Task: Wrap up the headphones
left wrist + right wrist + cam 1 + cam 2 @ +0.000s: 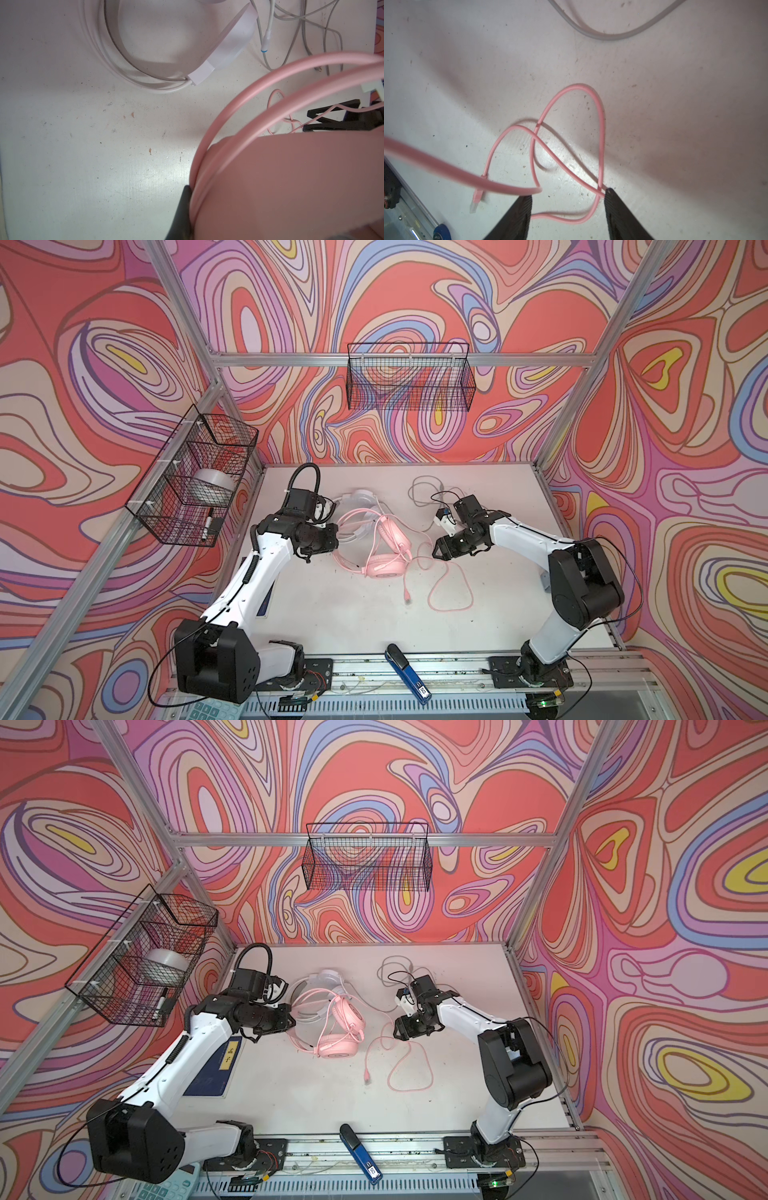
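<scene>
Headphones [390, 537] on table [353, 614], roll [210, 485] in basket [166, 508]

Swirling red, pink and lilac walls [415, 290] enclose a scuffed white table [357, 614]; a black wire basket [409, 404] hangs behind.

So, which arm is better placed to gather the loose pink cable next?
Right, probably. The right gripper stands open just above the pink cable lying looped on the table. The left gripper is shut on the headband of the pink headset, so it is occupied.
</scene>
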Motion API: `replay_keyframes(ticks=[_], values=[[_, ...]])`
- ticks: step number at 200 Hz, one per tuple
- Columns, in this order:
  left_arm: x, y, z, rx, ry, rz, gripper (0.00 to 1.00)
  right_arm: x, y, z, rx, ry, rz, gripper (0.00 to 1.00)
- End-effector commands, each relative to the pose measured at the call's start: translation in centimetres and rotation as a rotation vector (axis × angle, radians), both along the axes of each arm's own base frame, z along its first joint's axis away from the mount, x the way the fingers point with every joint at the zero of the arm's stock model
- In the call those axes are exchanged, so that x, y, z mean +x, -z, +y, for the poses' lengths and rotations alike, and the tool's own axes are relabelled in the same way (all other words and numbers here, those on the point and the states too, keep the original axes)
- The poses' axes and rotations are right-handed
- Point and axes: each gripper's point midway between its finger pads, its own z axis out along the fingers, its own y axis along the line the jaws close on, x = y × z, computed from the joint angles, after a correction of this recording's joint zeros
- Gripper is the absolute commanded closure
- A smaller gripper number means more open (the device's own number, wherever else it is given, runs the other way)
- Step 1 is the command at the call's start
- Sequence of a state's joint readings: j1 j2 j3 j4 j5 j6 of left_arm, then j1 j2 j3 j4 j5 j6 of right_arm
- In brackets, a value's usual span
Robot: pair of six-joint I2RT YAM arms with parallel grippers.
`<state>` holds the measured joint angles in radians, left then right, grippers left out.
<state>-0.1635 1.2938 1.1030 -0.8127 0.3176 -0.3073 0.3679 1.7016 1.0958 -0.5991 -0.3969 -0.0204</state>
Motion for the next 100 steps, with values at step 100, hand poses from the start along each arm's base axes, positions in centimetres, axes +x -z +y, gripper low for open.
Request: replay_keyframes(ticks=[100], values=[[0.5, -0.4, -0.6, -0.052, -0.016, -0.001, 1.0, -2.0, -7.8, -0.3, 0.272, -0.06, -0.206, 0.36]])
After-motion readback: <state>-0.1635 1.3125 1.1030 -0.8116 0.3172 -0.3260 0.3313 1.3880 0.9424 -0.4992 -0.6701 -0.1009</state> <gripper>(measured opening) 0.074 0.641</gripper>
